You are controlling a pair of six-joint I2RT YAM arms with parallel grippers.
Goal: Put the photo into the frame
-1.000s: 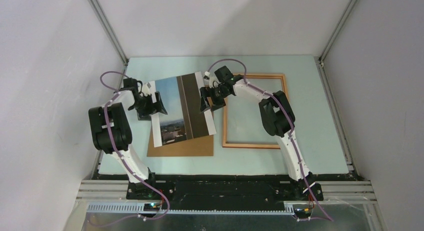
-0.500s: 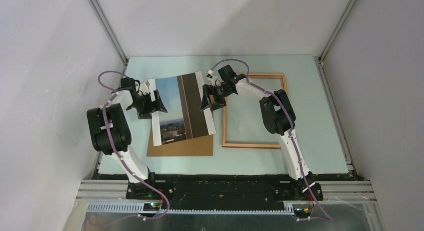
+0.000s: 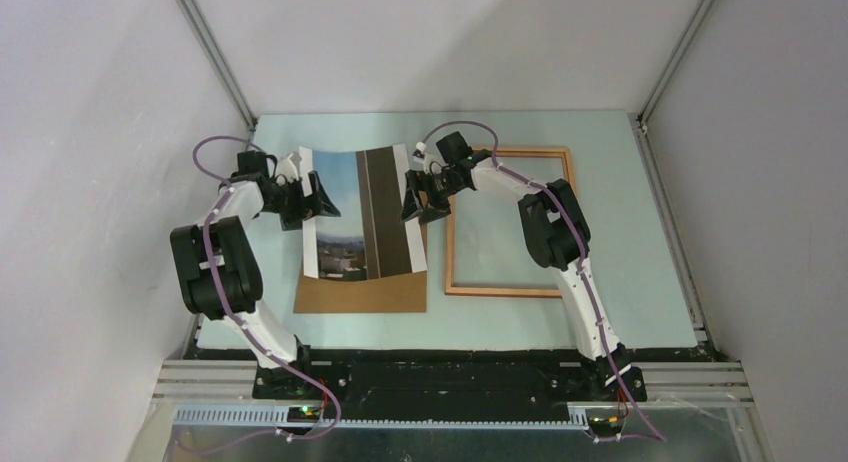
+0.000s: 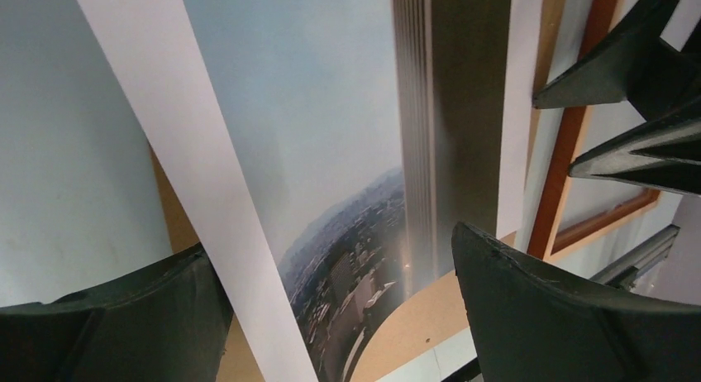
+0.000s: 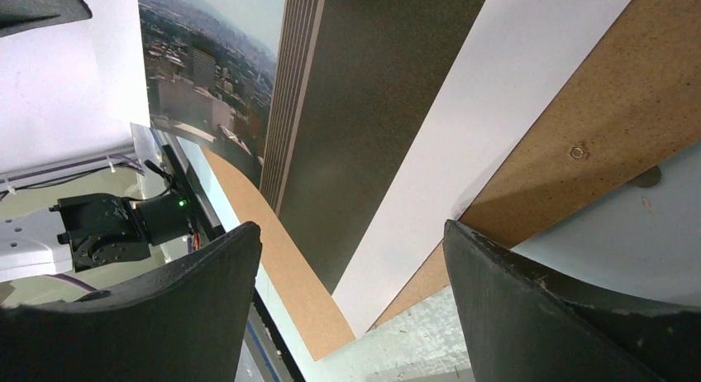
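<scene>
As it bows, the photo (image 3: 362,217) spans left gripper (image 3: 322,197) to right gripper (image 3: 409,197)

I'm running a robotics lab cell: bare white panel walls (image 3: 450,42), aluminium extrusion posts (image 3: 213,54), a pale green table (image 3: 640,282), a black mounting rail (image 3: 450,380).

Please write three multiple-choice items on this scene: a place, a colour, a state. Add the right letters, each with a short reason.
1. Seen in the top view, relative to the photo, the frame lies: A) to its left B) to its right C) on top of it.
2. The board beneath the photo is: A) brown B) green C) black.
3. The frame is: A) filled B) empty C) broken.
Answers: 1 B: its moulding lies right of the print. 2 A: brown shows below the print. 3 B: the table shows through it.
</scene>
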